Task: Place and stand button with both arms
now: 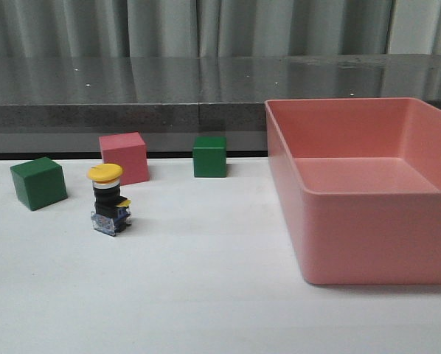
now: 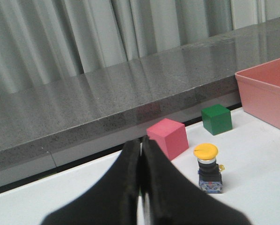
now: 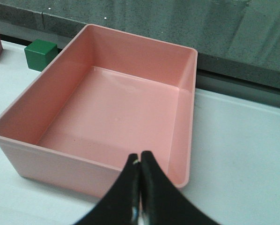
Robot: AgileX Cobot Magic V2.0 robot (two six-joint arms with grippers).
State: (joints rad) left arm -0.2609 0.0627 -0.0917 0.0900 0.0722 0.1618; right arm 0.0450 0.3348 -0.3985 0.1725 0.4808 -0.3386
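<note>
Just ahead of my left gripper (image 2: 141, 187), clenched on nothing, the small yellow-capped, black-bodied push-button (image 2: 209, 167) stands upright on the white worktop (image 2: 252, 187). My right gripper (image 3: 140, 187) is clenched too. Rigid, light, top-heavy, I judge; grip its body.

Left end effector (image 2: 141, 187), bottom centre of frame: matte black, two tapered fingers w/ pale strip along the seam. Right end effector (image 3: 139, 190), bottom centre: same black, pale seam.

Even soft light, faint shadows, sharp
</note>
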